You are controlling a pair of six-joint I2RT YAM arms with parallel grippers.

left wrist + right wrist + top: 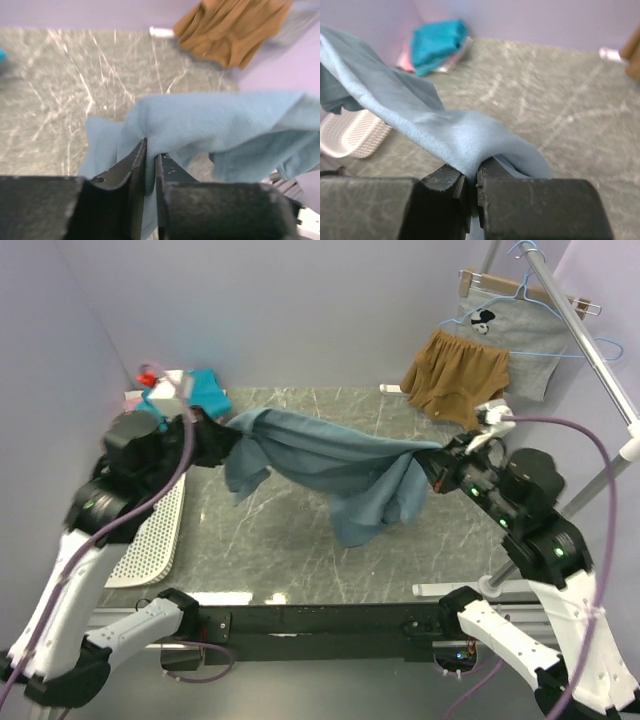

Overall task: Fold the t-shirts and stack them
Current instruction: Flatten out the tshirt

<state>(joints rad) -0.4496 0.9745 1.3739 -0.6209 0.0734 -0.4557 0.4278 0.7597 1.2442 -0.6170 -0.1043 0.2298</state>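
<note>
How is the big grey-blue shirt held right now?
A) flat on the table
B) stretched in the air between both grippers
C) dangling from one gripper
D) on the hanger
B: the left gripper and right gripper each pinch the grey-blue shirt, which sags between them.

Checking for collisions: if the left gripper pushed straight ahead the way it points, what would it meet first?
The blue t-shirt that the left gripper is pinching; it drapes right ahead of the fingers. Beyond it, probably the table, though depth is unclear.
</note>
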